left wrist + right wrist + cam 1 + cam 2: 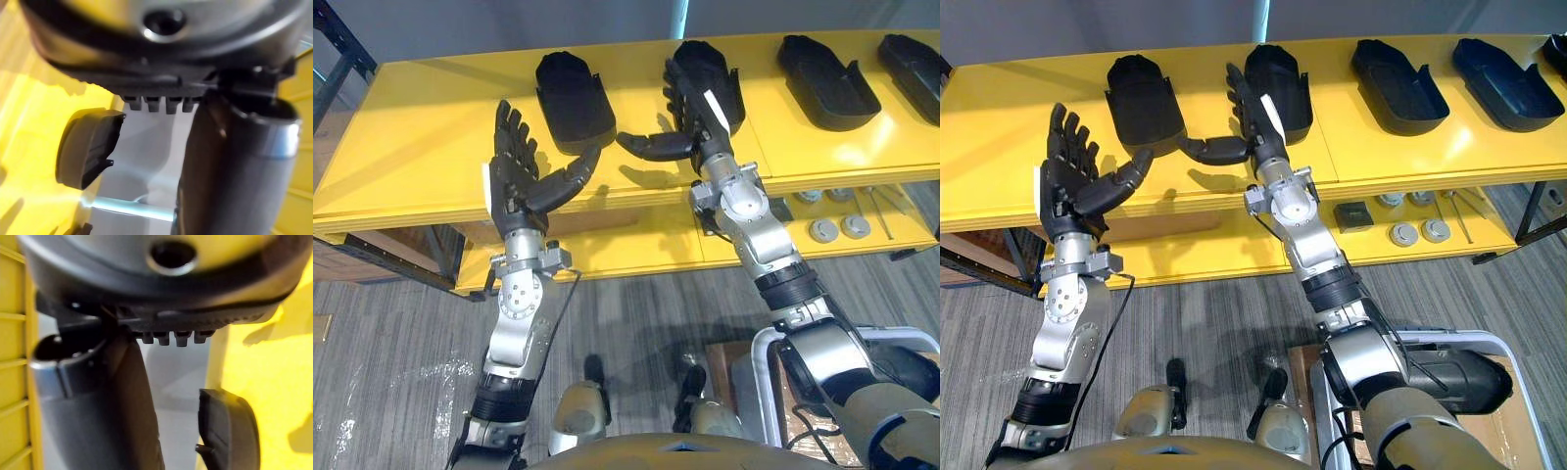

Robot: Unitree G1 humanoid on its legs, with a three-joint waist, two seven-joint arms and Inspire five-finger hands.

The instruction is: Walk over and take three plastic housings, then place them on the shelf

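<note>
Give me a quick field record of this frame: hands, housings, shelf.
left hand: open, raised over the top shelf's front edge, holding nothing
right hand: open, holding nothing, over the near end of the second housing; contact cannot be told
housings: five black ones in a row on the top shelf: first housing, second housing, third housing, fourth housing, fifth housing
top shelf: yellow
lower shelf: yellow, with round metal parts toward its right
</note>
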